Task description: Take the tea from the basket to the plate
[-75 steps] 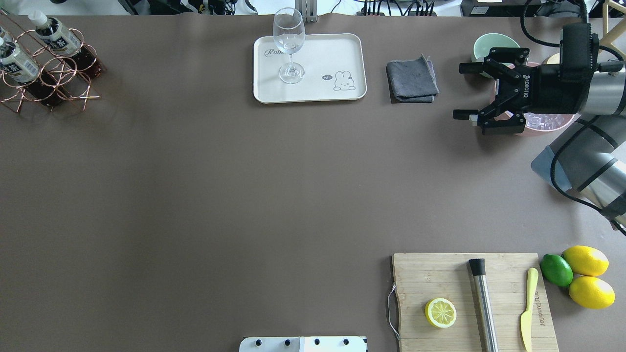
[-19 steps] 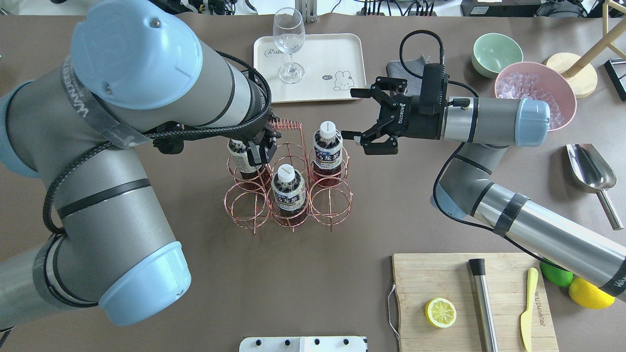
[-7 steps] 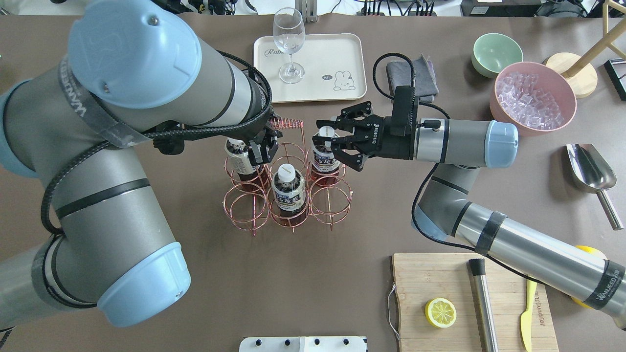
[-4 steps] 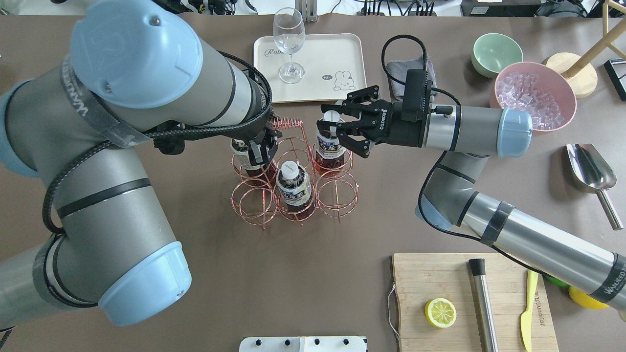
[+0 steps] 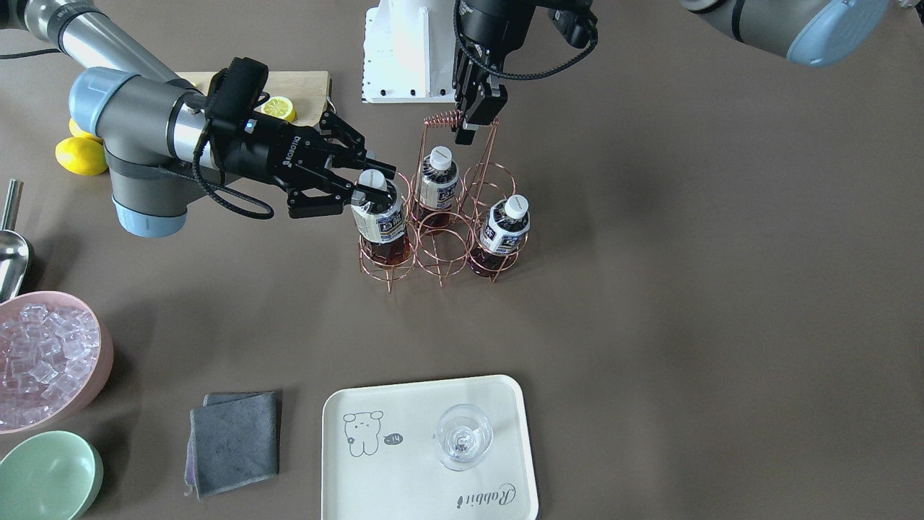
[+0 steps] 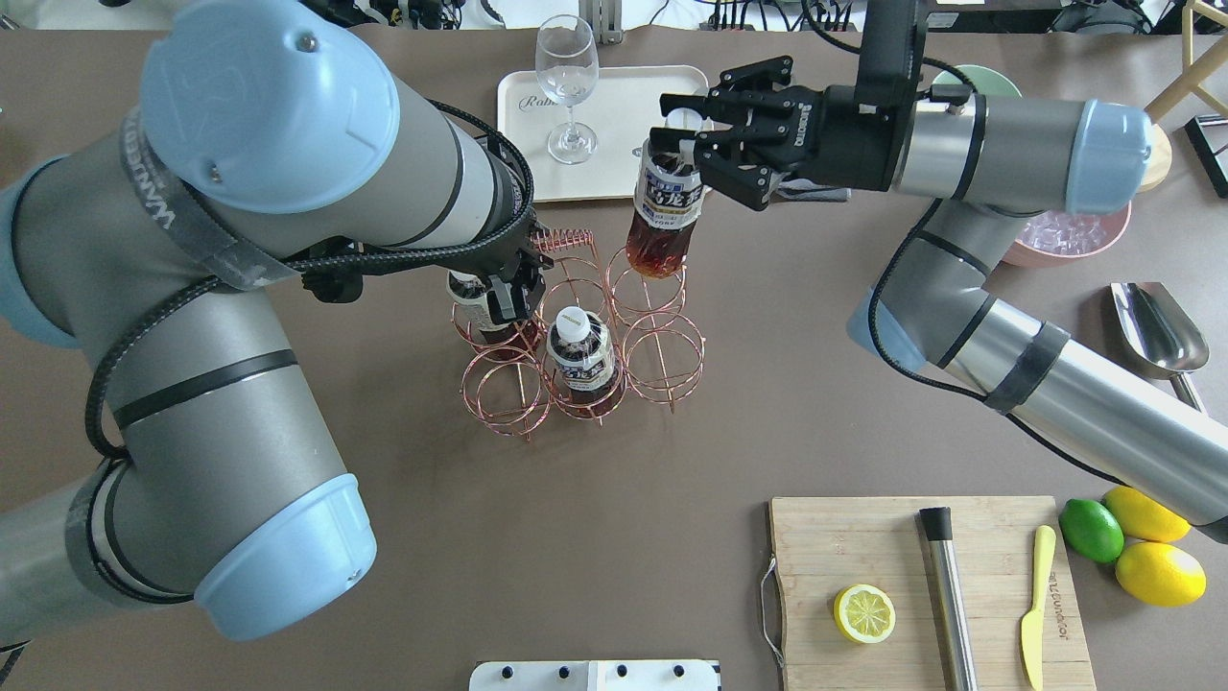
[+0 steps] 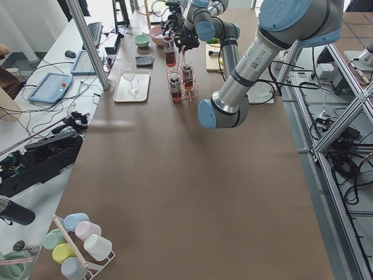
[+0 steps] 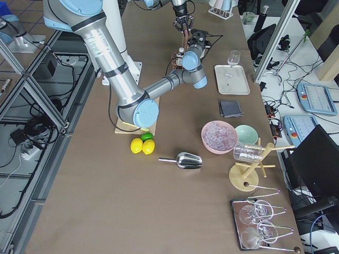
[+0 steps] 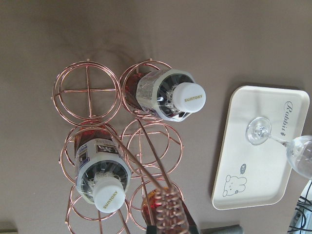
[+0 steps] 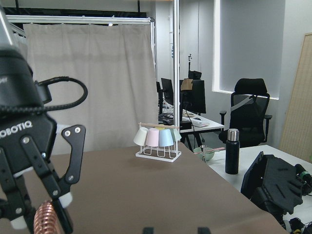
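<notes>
Tea [image 6: 665, 206] in grip, over basket [image 6: 564, 237].
We note right pincer [image 6: 686, 132] clamped on the tea's neck, bottle near upright; plate [image 6: 619, 144] lies just beyond; left pincer [image 5: 471, 123] pinches basket handle.

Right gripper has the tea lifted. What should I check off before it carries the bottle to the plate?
1. Right gripper shut on the neck of the tea: ok.
2. Base of the tea above the rings of the basket: ok.
3. Left gripper gripping the basket by its handle: ok.
4. Bare room on the plate beside the wine glass: ok.
</notes>
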Motion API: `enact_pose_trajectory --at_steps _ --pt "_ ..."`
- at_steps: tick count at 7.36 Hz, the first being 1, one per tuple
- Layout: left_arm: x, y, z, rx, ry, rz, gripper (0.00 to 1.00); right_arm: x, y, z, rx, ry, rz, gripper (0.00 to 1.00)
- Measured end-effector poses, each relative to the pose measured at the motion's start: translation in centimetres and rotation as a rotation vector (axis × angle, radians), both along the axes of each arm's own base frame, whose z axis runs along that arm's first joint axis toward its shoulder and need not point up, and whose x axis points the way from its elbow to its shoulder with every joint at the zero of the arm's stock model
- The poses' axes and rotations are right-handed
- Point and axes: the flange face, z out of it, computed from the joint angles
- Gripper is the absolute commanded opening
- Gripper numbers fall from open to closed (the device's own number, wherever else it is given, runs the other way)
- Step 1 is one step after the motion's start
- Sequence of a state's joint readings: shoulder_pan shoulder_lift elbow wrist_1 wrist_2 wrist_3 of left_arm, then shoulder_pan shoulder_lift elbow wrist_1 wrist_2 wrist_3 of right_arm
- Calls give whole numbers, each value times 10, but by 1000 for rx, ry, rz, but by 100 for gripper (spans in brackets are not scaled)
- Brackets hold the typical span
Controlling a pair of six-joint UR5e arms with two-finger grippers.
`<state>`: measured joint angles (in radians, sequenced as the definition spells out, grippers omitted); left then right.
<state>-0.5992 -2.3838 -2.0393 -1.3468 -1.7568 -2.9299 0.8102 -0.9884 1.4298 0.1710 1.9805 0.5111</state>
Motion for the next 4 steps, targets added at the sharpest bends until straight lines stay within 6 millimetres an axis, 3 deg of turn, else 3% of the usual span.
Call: enact_pose_trajectory --at_steps 3,4 --pt "0 1 0 1 1 1 0 89 -55 -18 -86 22 123 0" --pt "-1 1 -1 1 1 1 0 105 -77 -16 -117 38 171 0"
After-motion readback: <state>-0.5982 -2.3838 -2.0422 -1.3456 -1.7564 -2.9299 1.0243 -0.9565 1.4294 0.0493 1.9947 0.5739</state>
